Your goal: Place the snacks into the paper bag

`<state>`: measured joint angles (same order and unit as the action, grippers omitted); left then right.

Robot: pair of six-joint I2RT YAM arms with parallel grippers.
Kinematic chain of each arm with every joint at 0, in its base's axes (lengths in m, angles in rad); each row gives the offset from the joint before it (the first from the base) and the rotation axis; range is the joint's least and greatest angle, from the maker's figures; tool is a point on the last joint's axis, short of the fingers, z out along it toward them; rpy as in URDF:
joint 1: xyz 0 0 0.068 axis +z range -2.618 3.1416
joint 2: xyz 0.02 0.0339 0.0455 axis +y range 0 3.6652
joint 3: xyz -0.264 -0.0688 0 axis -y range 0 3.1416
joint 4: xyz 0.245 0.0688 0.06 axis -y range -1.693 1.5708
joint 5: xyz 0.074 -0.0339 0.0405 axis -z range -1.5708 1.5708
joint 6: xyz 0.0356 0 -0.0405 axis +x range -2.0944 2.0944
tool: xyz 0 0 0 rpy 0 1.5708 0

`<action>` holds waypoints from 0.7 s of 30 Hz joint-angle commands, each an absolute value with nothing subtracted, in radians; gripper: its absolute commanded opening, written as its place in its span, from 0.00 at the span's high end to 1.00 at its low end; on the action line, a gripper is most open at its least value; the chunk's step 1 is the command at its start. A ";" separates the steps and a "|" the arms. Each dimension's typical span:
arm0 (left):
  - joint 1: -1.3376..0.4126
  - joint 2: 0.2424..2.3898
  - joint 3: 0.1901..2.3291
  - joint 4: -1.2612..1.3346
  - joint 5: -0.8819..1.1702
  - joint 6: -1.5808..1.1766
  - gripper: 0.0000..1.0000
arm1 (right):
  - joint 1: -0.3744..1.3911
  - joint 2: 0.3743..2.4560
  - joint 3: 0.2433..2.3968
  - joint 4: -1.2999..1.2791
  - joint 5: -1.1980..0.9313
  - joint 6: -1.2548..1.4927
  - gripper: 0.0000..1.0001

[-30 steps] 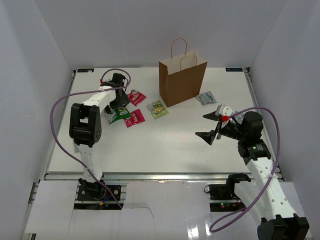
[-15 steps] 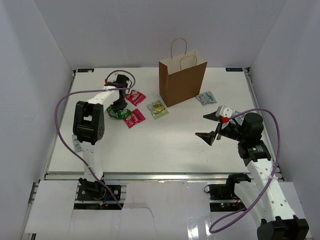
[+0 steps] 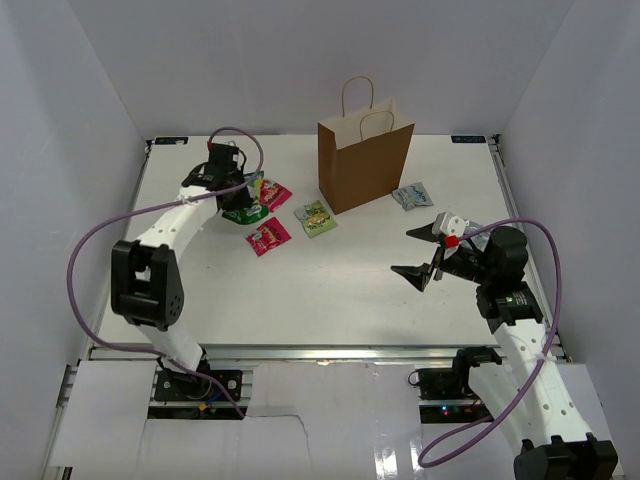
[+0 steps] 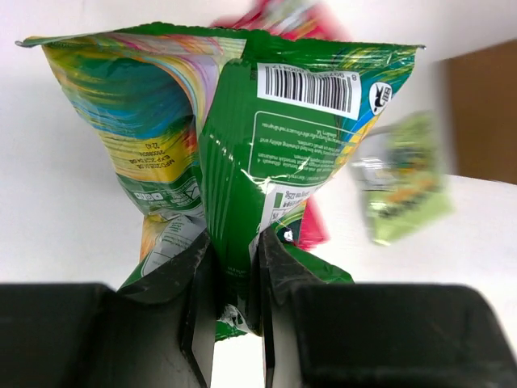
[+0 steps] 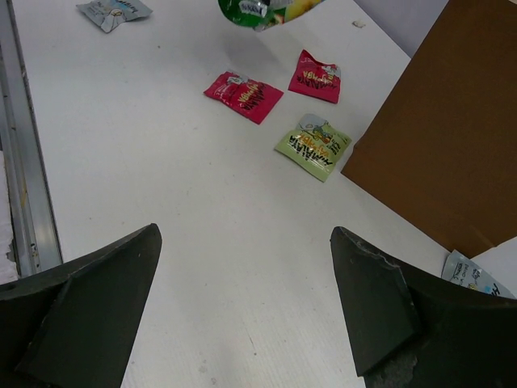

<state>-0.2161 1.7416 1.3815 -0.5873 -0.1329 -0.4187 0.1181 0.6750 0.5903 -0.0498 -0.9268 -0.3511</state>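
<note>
The paper bag (image 3: 365, 160), tall, brown and upright near the far edge of the table (image 3: 330, 290), could be tipped if its rim is struck. The green packet (image 4: 242, 145), glossy and crinkled, is pinched by a thick, bunched-up gather in the left hand (image 4: 236, 246) above the far-left corner; it could be dropped. The right hand (image 3: 420, 252) is held spread near the right edge.

green crinkly foil packet (image 4: 242, 162): white barcode panel near its top edge, digits too small to read; white fine print beneath, illegible
near red foil packet (image 5: 243, 96): yellow lettering, too blurred to read
far red foil packet (image 5: 315, 77): yellow lettering, unreadable
yellow-green foil packet (image 5: 313, 146): dark lettering, unreadable
pale blue-silver foil packet (image 5: 113, 10): blue lettering, unreadable
</note>
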 commanded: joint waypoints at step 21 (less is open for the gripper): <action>-0.475 1.726 1.816 0.089 0.370 -0.020 1.00 | 0.112 0.676 0.580 -0.012 -0.959 -0.362 0.09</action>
<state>-0.4606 1.6814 1.7325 0.0021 0.3397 -0.0761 0.1177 0.6758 0.5858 -0.0494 -0.9390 -0.3519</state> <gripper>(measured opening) 0.311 0.909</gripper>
